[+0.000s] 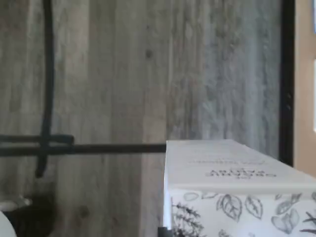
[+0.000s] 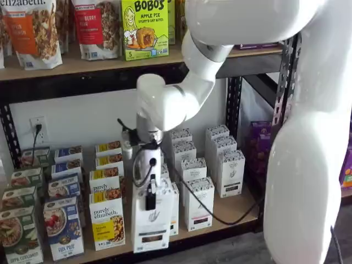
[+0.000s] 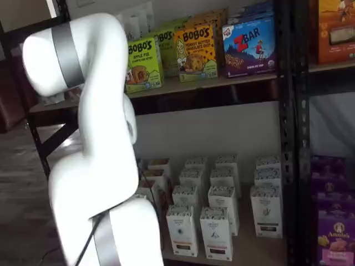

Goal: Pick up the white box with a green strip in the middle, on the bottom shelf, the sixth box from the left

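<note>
On the left of the bottom shelf stand rows of oat boxes with pictured bowls, and just right of them the yellow-labelled purely elizabeth boxes. Next comes the white box, tall and narrow with a small emblem and a dark strip near its base; in a shelf view it hangs from the gripper forward of its row, at the shelf's front edge, upright. The hand holds it from above, its black fingers pressed against the carton's front near the top, pinching the box. A black cable trails from the wrist across the board to the right. Further right stand more white cartons of the same kind in rows running back to the wall. In the wrist view the white box shows close up, its leaf-patterned band and printed top face above grey wood-grain floor, with the black rack frame beside it.
</note>
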You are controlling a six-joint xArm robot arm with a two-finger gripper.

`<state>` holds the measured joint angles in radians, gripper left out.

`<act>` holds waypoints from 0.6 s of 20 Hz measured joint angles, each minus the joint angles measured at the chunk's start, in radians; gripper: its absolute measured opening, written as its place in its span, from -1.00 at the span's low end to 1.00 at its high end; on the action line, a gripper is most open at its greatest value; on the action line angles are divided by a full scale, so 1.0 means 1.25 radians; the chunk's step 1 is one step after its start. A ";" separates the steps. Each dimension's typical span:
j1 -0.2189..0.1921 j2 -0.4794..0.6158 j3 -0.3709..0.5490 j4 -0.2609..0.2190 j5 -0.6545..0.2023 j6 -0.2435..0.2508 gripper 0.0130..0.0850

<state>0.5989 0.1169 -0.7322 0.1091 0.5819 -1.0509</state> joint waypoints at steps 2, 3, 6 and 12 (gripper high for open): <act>-0.041 -0.011 0.019 -0.028 -0.016 -0.017 0.11; -0.060 -0.017 0.029 -0.037 -0.023 -0.030 0.11; -0.110 -0.029 0.053 -0.060 -0.039 -0.060 0.11; -0.214 -0.058 0.105 -0.074 -0.068 -0.152 0.11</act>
<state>0.3316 0.0443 -0.6004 0.0161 0.4963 -1.2413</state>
